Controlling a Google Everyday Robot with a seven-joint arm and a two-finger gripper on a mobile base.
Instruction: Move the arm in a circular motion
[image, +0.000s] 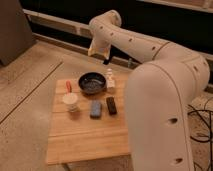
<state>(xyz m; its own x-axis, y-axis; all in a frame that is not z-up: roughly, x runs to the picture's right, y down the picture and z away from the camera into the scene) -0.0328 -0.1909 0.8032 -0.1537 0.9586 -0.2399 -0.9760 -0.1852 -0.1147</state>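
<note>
Hanging high over the far end of the desk, my hand (105, 60) shows as a pale gripper with two spread fingers under the last cream link. It is partly open, and I see nothing held in it. Behind it the arm (142, 47) bends at a rounded joint near the top of the view and runs down to the right into the thick body filling the near right side. Below the hand stand a small white bottle (110, 80) and, just beside it, a dark bowl (92, 83). Nearer me on the desk (85, 142) are a white cup (70, 101), a blue sponge (95, 109) and a black bar (111, 105), with a red thing (68, 86) left of the bowl. I judge the arm to be partway round its circle, at the far side of the loop. The next move calls for a smooth curve onward at this height, well clear of bottle and bowl, with no dip toward the desk.
</note>
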